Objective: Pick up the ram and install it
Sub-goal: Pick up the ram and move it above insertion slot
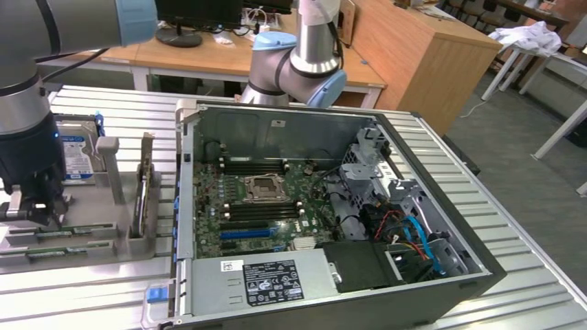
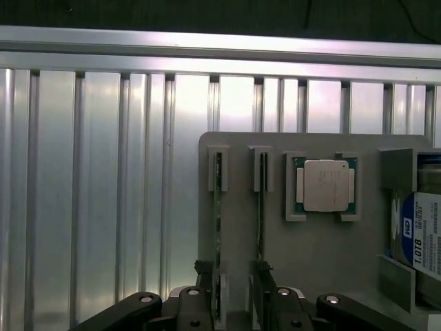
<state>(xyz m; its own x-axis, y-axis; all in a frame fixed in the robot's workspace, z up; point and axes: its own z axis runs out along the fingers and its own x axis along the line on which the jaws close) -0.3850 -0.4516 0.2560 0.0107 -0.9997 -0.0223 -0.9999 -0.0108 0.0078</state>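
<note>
The ribbed metal desk takes up most of the room in front of me. An open computer case lies on its side on it, toward the exterior view's right. Inside the case I can see the green motherboard with its long black memory slots. The grey power supply sits along the near edge.

The robot arm comes down at the exterior view's left, over a flat grey tray that lies just beside the case. A blue-labelled hard drive stands on edge at the back of the tray. From the wrist view, a square processor rests in its own corner brackets, between the drive and two thin sticks.

The ram stands on its long edge in a narrow slot of the tray, well apart from the motherboard. A second stick runs parallel just beside it, in the next slot.

The hand hangs low over the near ends of these two sticks. Its fingers are about half open and grip nothing. I cannot tell whether a finger touches either stick.
</note>
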